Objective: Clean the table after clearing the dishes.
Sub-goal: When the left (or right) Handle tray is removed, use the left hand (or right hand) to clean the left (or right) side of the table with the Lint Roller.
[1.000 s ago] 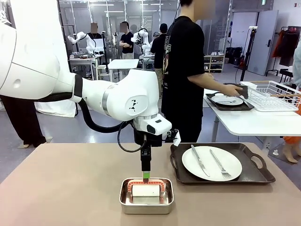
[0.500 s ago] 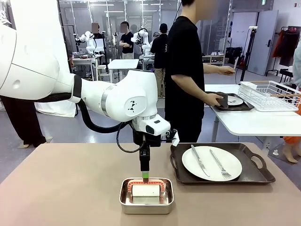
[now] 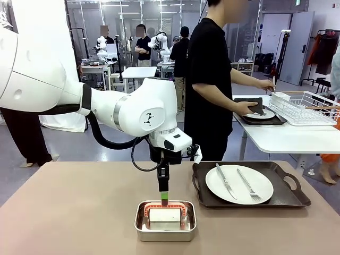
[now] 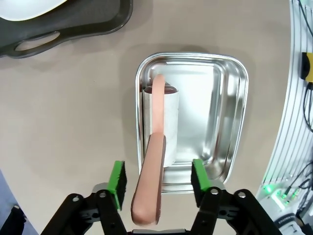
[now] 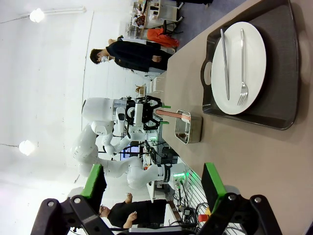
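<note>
On the brown table (image 3: 79, 212), a white plate (image 3: 239, 184) with a knife and fork rests on a dark handled tray (image 3: 287, 199) at the right. A second plate (image 3: 264, 114) sits on a tray on the white side table, under a person's hand. My left gripper (image 3: 164, 201) points straight down over a steel pan (image 3: 165, 231) holding a pink-handled roller. In the left wrist view the pink handle (image 4: 149, 196) stands between the green pads (image 4: 117, 178) with a gap on each side, left gripper (image 4: 157, 169) open. My right gripper (image 5: 153, 166) hangs open, holding nothing.
A person stands at the white side table (image 3: 287, 139), with one hand holding cutlery by the wire rack (image 3: 308, 108). The pan sits near the table's front edge. Bare tabletop stretches left of the pan. Other people stand farther back.
The person's hand left the far tray and now holds cutlery by the wire rack. My left arm has stayed over the pan.
</note>
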`<state>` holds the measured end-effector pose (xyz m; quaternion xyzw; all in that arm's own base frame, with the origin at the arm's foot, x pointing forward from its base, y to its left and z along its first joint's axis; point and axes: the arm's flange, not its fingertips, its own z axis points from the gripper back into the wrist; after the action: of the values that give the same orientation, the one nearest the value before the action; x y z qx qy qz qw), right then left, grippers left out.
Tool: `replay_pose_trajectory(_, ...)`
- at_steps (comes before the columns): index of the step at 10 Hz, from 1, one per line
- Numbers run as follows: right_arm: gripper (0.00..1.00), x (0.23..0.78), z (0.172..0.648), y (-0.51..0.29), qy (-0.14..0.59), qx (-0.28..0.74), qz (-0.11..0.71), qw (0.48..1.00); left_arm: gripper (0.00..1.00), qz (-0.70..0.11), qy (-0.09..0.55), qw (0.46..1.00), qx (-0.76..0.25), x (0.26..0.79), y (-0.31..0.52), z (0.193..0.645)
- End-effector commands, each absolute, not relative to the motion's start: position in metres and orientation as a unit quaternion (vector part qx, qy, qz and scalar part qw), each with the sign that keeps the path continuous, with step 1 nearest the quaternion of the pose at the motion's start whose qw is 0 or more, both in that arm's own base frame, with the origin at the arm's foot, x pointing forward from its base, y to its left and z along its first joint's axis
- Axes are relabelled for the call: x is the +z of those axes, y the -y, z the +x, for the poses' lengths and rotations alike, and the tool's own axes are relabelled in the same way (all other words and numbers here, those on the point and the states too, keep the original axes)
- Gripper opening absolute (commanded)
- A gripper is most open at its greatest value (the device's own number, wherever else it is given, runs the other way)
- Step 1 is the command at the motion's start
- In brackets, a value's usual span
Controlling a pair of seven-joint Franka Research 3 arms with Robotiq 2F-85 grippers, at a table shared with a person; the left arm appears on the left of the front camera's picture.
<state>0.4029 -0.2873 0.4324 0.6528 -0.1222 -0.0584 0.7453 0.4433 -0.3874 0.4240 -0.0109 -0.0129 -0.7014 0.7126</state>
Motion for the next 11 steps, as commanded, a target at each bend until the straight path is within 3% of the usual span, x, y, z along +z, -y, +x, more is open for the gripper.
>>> replay_pose_trajectory(1, 1.00, 0.4362, 0.4010, 0.2872, 0.125, -0.056, 0.653, 0.745, 0.41, 0.006, 0.027, 0.720, -0.693, 0.4242, 0.3831, 0.4382)
replay_pose_trajectory(2, 1.00, 0.4362, 0.4010, 0.2872, 0.125, -0.056, 0.653, 0.745, 0.36, 0.006, 0.027, 0.720, -0.693, 0.4238, 0.3830, 0.4382)
replay_pose_trajectory(3, 1.00, 0.4362, 0.4010, 0.2872, 0.125, -0.056, 0.653, 0.745, 0.21, 0.005, 0.027, 0.719, -0.694, 0.4235, 0.3827, 0.4389)
replay_pose_trajectory(4, 1.00, 0.4362, 0.4010, 0.2872, 0.125, -0.056, 0.653, 0.745, 0.17, 0.005, 0.029, 0.720, -0.693, 0.4235, 0.3826, 0.4392)
replay_pose_trajectory(5, 1.00, 0.4362, 0.4010, 0.2872, 0.125, -0.056, 0.653, 0.745, 0.02, 0.004, 0.029, 0.720, -0.693, 0.4244, 0.3824, 0.4397)
replay_pose_trajectory(11, 1.00, 0.4362, 0.4010, 0.2872, 0.125, -0.056, 0.653, 0.745, 0.02, -0.011, 0.016, 0.712, -0.702, 0.4246, 0.3880, 0.4436)
